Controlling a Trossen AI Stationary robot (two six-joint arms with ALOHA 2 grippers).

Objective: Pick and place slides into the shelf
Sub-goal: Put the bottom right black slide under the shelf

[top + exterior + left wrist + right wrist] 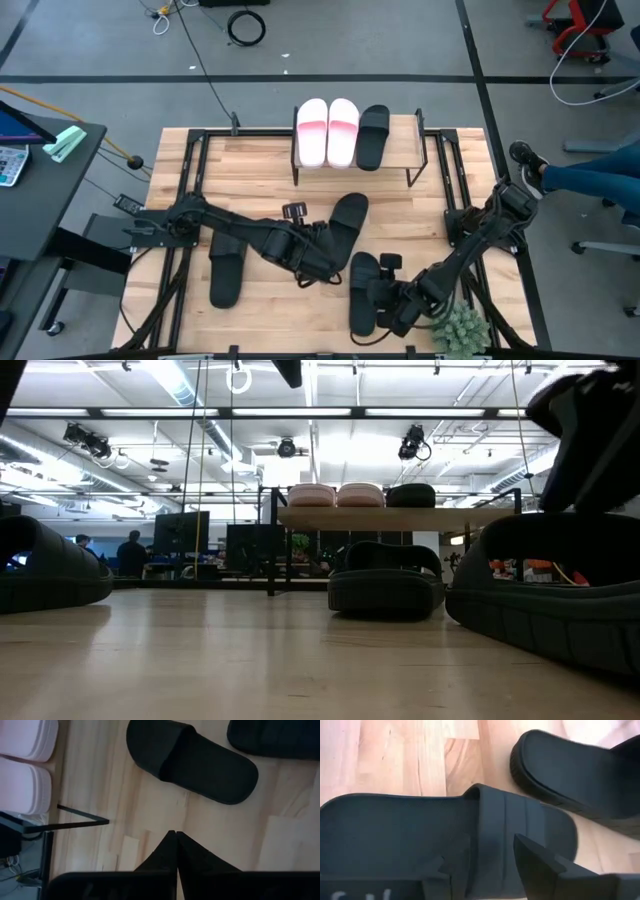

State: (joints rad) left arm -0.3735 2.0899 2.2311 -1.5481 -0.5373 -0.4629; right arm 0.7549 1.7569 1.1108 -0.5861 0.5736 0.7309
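Observation:
The shelf (358, 165) stands at the table's far edge and carries two pink slides (327, 130) and one black slide (373, 135) on its board. Three black slides lie sole-down on the table: one mid-table (347, 222), one toward the left (225, 275), one near the front (362, 300). My left gripper (318, 262) is shut and hovers just left of the mid-table slide (195, 762). My right gripper (480, 850) is open above the front slide (420, 830), one finger over its footbed and one over its strap (505, 815). My right gripper comes at the front slide from above, its fingers (540, 865) standing over the strap end. I cannot tell whether they touch it.
A small green plant (462, 330) sits at the near right corner beside my right arm. The shelf's thin black frame (75, 822) stands close to the far side of my left gripper. Bare wood lies between the left slide and the shelf. A person's leg (590, 175) shows at the right.

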